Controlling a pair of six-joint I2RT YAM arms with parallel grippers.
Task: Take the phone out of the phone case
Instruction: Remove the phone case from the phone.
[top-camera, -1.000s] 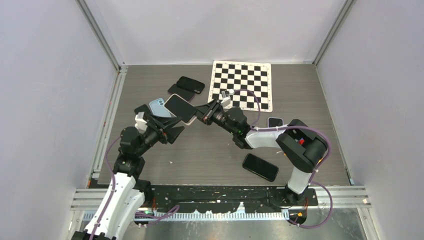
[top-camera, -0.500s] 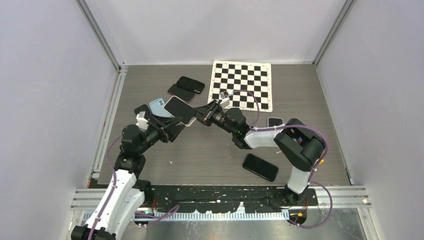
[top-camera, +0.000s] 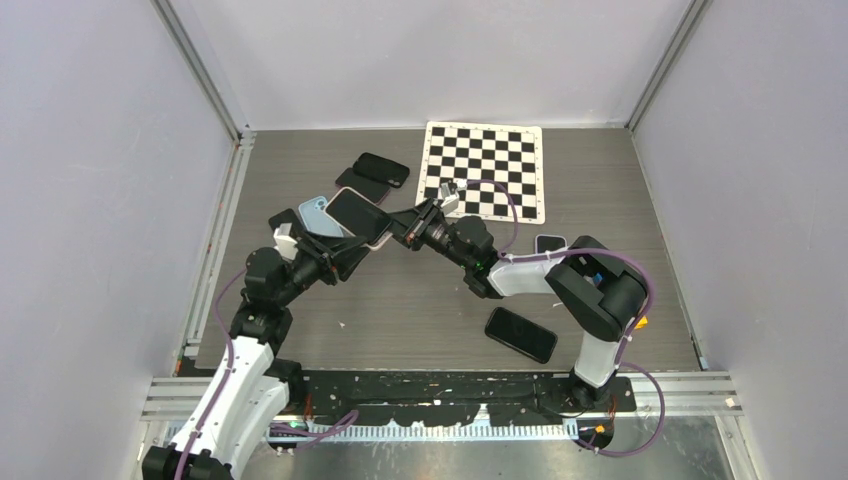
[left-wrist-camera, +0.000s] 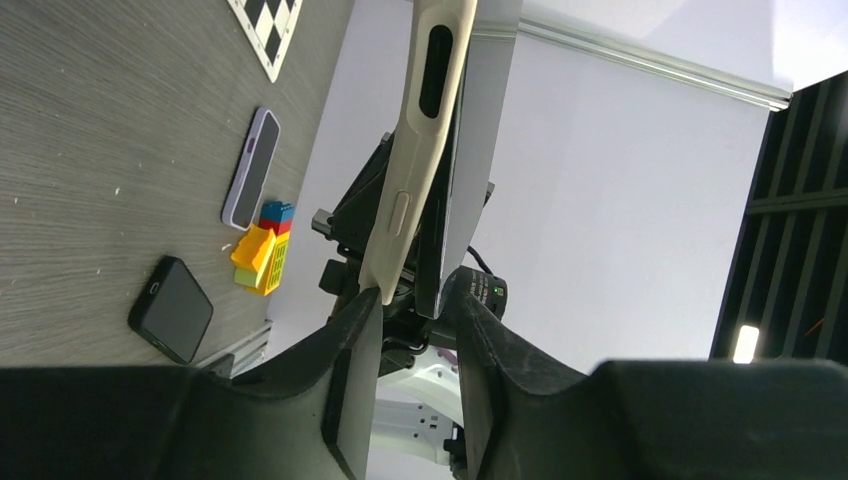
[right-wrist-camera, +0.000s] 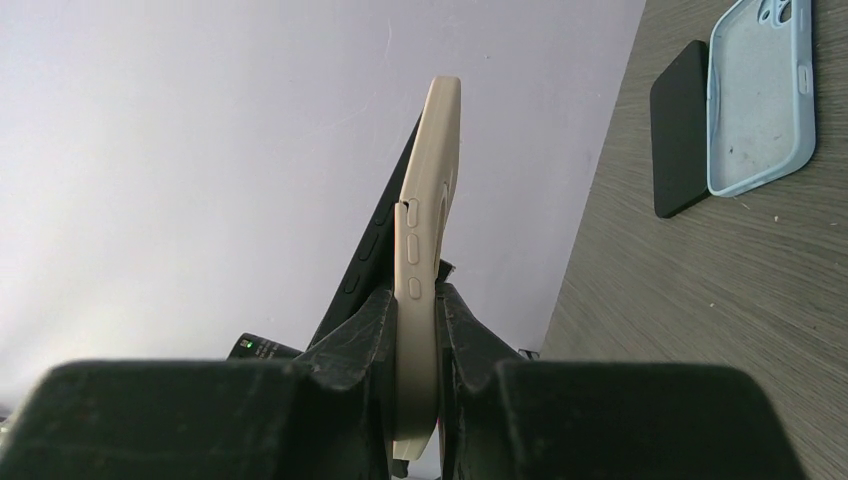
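Phone (top-camera: 355, 212) screen-up, long axis diagonal; right gripper (right-wrist-camera: 416, 305) pinching case (right-wrist-camera: 430, 180) edge

In your left wrist view the phone case (left-wrist-camera: 412, 160) runs off the top edge, and you cannot tell whether the left fingers (left-wrist-camera: 345, 400) press it. In the right wrist view its lower end vanishes between the right fingers (right-wrist-camera: 360, 340). From above, the phone (top-camera: 355, 215) partly hides the blue case (top-camera: 315, 212).
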